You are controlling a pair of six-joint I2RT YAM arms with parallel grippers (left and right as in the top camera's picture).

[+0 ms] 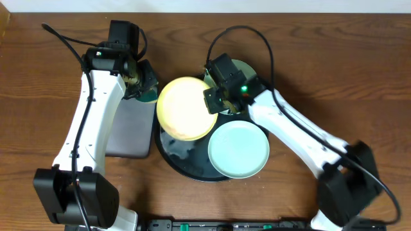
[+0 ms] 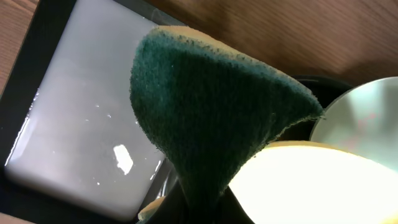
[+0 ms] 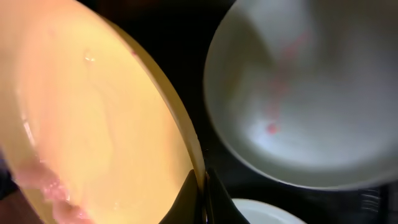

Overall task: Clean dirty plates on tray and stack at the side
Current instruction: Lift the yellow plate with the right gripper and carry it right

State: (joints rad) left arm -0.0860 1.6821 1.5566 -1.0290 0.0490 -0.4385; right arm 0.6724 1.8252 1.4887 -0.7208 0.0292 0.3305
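One mint plate [image 1: 238, 149] lies lower right on the black tray [image 1: 180, 157]. Your right gripper [image 1: 214, 103] pinches the yellow plate [image 1: 186, 108] by its rim. Your left gripper [image 1: 144, 88] squeezes a green sponge [image 2: 211, 118] at its upper left.

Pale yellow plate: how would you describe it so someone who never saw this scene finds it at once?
Find the large round black tray mid-table in the overhead view. The pale yellow plate overhangs its upper-left rim, clamped at its edge by the right gripper. It is the only yellow one; both neighbours are mint plates.
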